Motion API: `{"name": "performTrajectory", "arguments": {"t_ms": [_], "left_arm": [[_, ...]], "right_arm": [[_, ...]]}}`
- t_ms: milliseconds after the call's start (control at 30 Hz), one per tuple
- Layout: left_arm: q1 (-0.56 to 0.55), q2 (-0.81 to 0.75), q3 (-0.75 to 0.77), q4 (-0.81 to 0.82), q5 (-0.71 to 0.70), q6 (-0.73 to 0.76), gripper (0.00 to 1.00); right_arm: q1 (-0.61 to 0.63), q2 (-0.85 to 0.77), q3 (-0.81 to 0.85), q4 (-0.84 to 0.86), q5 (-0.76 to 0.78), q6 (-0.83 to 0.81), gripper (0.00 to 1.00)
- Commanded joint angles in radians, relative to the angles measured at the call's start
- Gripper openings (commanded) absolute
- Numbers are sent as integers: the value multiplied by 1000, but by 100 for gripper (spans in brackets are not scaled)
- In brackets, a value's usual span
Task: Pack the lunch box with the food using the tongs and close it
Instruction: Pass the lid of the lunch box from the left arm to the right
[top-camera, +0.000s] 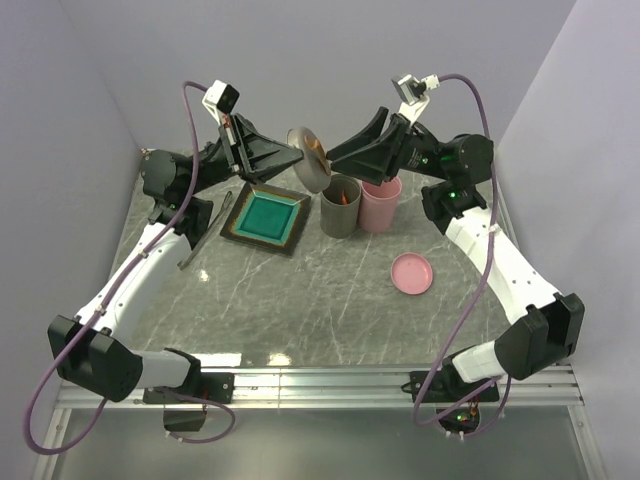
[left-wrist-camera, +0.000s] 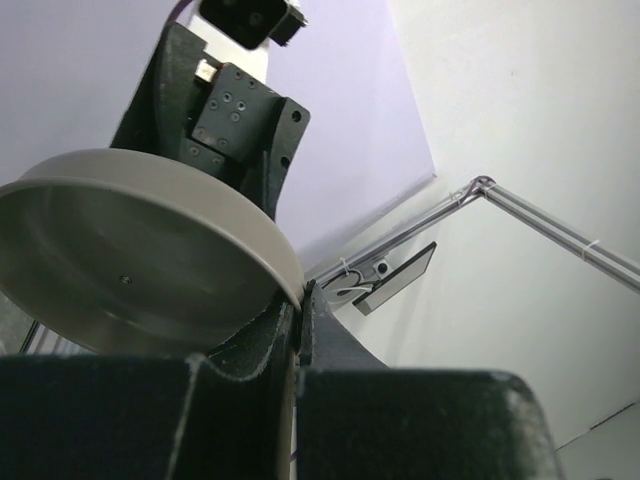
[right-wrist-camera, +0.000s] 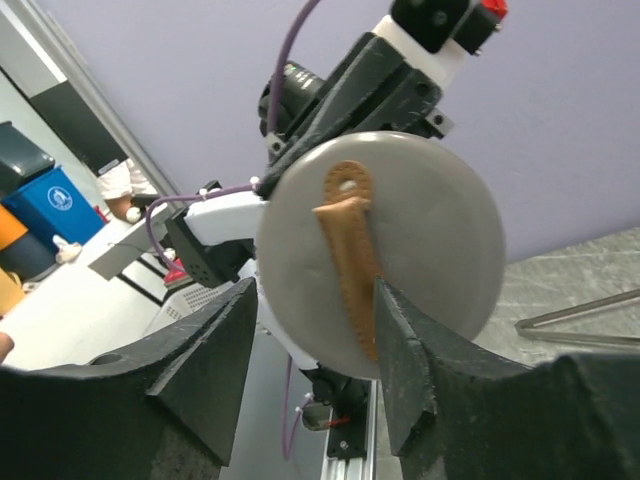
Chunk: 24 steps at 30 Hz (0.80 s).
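A round grey lunch box lid (right-wrist-camera: 430, 220) hangs on edge in mid-air, much higher than the open grey tub (top-camera: 340, 212) on the surface. The left end effector (left-wrist-camera: 298, 325) is clamped on the lid's rim. The right end effector (right-wrist-camera: 315, 300) is open, its fingers either side of the tan leather strap (right-wrist-camera: 350, 250). The strap's long axis runs top to bottom across the lid's face. The lid looks rigid, light and smooth, so the soft strap seems the surest hold.
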Motion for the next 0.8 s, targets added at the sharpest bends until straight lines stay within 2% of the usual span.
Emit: {"name": "performTrajectory", "arguments": {"t_ms": [0,167,533,767], "left_arm": [[-13,-20,54,47,-7,1,0],[-14,-20,68,68,-5,-3,0],[-16,-9,49,83,-13,-6,0],[-19,-6,51,73,-10,16,0]], "right_arm": [[14,7,11,63,47,-34,56],[32,15,40,-1,61,-115,55],[49,-13,-38,95,84,-103,55],[66,-10,-10,8,103,-173,53]]}}
